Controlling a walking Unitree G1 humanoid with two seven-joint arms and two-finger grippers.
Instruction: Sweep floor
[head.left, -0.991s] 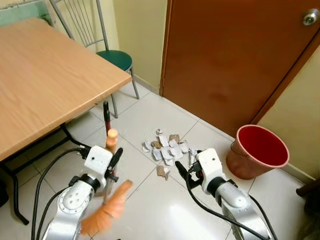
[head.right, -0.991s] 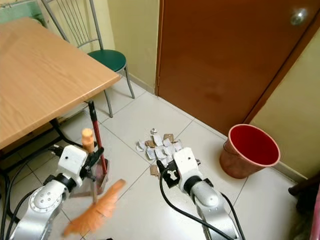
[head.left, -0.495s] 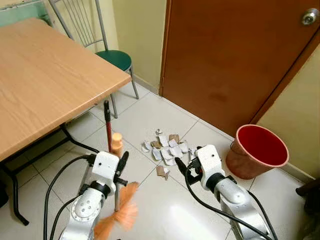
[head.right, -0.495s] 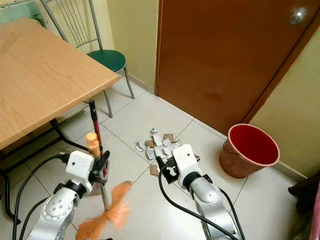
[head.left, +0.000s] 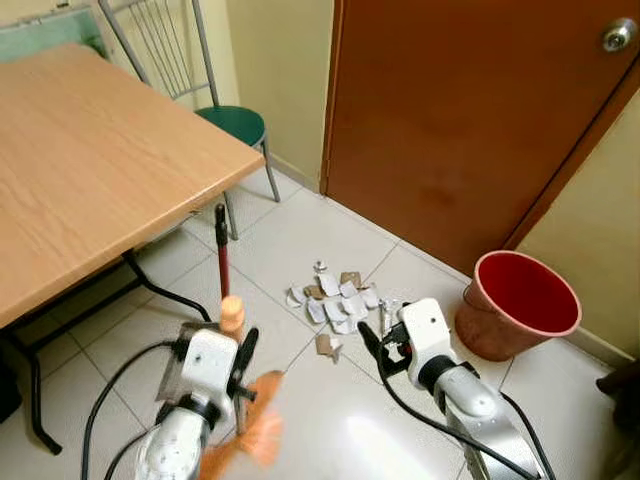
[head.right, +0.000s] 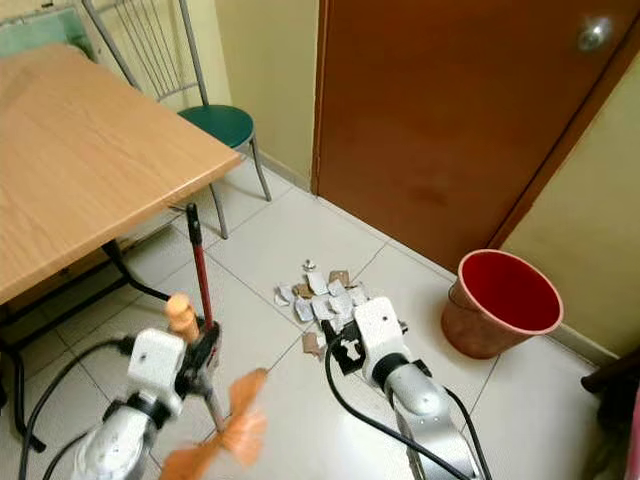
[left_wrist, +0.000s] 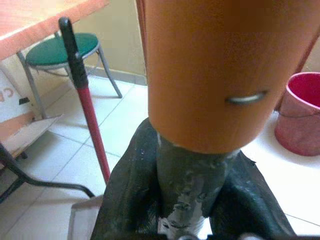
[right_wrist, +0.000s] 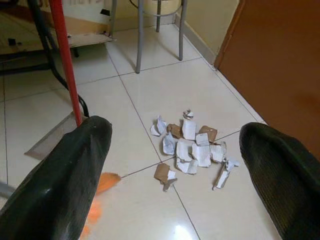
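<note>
My left gripper (head.left: 240, 358) is shut on a hand broom's grey shaft, just below its orange handle (head.left: 232, 312). The orange bristles (head.left: 250, 445) hang blurred under it, above the tiles. A dustpan with a red handle (head.left: 221, 255) stands by the table leg, its pan (right_wrist: 54, 135) flat on the floor. Torn white and brown paper scraps (head.left: 336, 294) lie in a pile on the tiles, with one brown scrap (right_wrist: 162, 173) a little apart. My right gripper (head.left: 376, 335) hovers open just short of the pile, nothing between its fingers (right_wrist: 65, 180).
A red bucket (head.left: 520, 302) stands on the floor to the right, near the brown door (head.left: 460, 110). The wooden table (head.left: 90, 170) juts in at the left, with black legs under it. A green chair (head.left: 232, 118) stands behind it by the yellow wall.
My left arm has drawn back and lower in the picture. The broom has tilted a little, its bristles moving right. The right gripper has hardly moved.
</note>
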